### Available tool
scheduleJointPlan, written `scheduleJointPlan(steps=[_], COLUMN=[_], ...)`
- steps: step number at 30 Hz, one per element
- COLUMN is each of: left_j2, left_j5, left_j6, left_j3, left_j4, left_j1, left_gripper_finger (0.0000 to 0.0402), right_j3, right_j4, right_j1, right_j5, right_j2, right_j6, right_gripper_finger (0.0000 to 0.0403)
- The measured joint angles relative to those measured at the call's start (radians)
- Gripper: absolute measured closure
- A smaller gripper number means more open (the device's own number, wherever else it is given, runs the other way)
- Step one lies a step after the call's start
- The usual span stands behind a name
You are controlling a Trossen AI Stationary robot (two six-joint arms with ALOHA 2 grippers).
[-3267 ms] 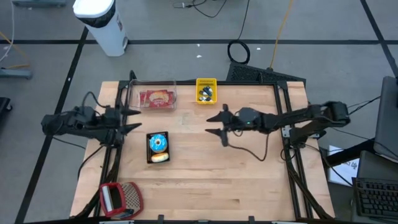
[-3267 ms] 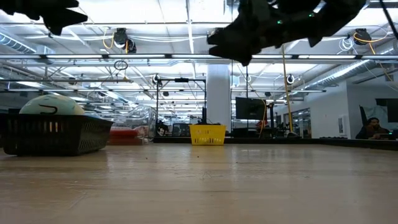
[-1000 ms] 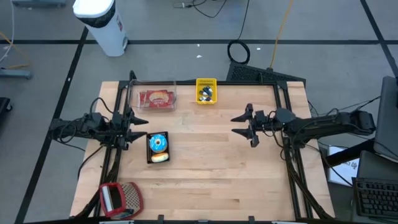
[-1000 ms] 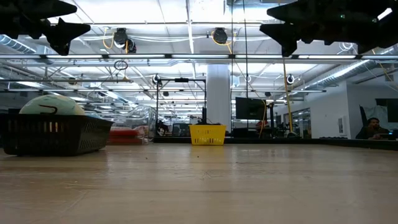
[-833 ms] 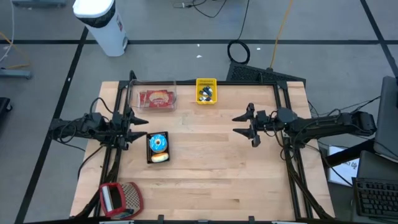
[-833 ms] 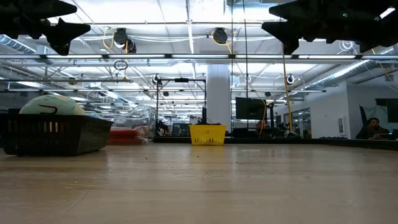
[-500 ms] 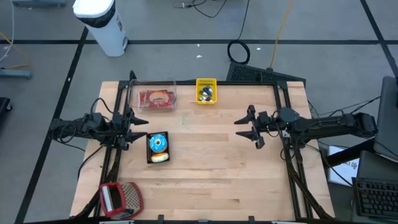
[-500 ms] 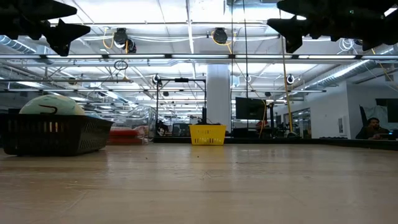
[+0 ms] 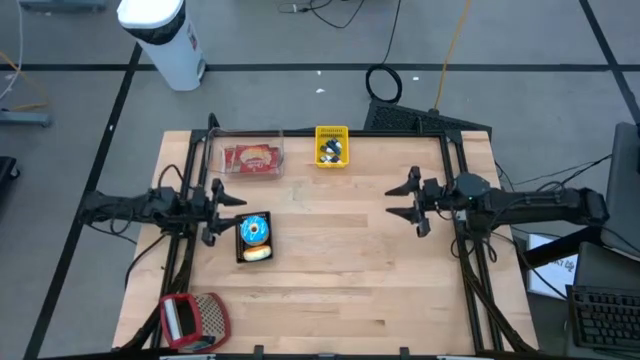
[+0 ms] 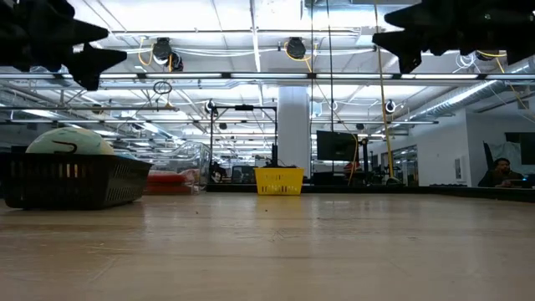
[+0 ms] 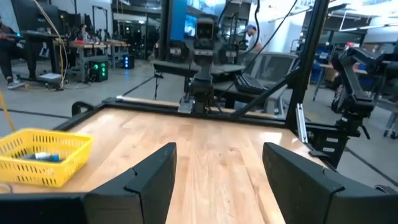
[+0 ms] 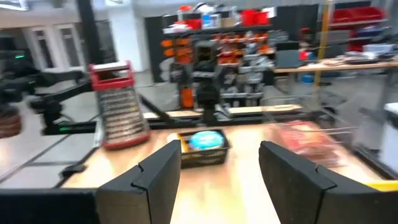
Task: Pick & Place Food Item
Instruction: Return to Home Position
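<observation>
High view: the black mesh bin [image 9: 240, 245] sits left of centre on the light wooden table [image 9: 340, 270], holding a blue-iced donut [image 9: 254, 230] and a pale donut [image 9: 257, 253]. The left claw [image 9: 216, 213], spread wide and empty, hovers just beside the bin. The right claw [image 9: 408, 206], equally wide and empty, hangs near the table's right side. Judged step: homing. Each arm need only fold back, clear of the bin.
</observation>
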Motion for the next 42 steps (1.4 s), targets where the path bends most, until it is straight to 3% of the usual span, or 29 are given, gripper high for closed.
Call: scheduleJointPlan(steps=[6, 15, 19, 33, 42], left_j2=[0.0, 0.0, 0.0, 0.0, 0.0], left_j5=[0.007, 0.047, 0.081, 0.062, 0.024], left_j6=[-0.004, -0.008, 0.004, 0.037, 0.038], left_j3=[-0.039, -0.044, -0.046, -0.106, -0.105], left_j4=[0.024, 0.042, 0.047, 0.092, 0.104], left_j1=[0.0, 0.0, -0.001, 0.0, 0.0], left_gripper_finger=[0.016, 0.016, 0.016, 0.016, 0.016], right_j3=[-0.086, -0.346, -0.343, -0.346, -0.347], right_j4=[0.03, 0.397, 0.318, 0.098, -0.007], right_j1=[0.0, 0.0, 0.001, -0.001, -0.001], right_j5=[0.068, 0.068, 0.068, 0.089, 0.088], right_j2=[-0.056, -0.12, -0.125, -0.14, -0.287], right_j6=[-0.001, 0.066, 0.058, -0.003, -0.044], right_gripper_finger=[0.0195, 0.0195, 0.0195, 0.0195, 0.0195])
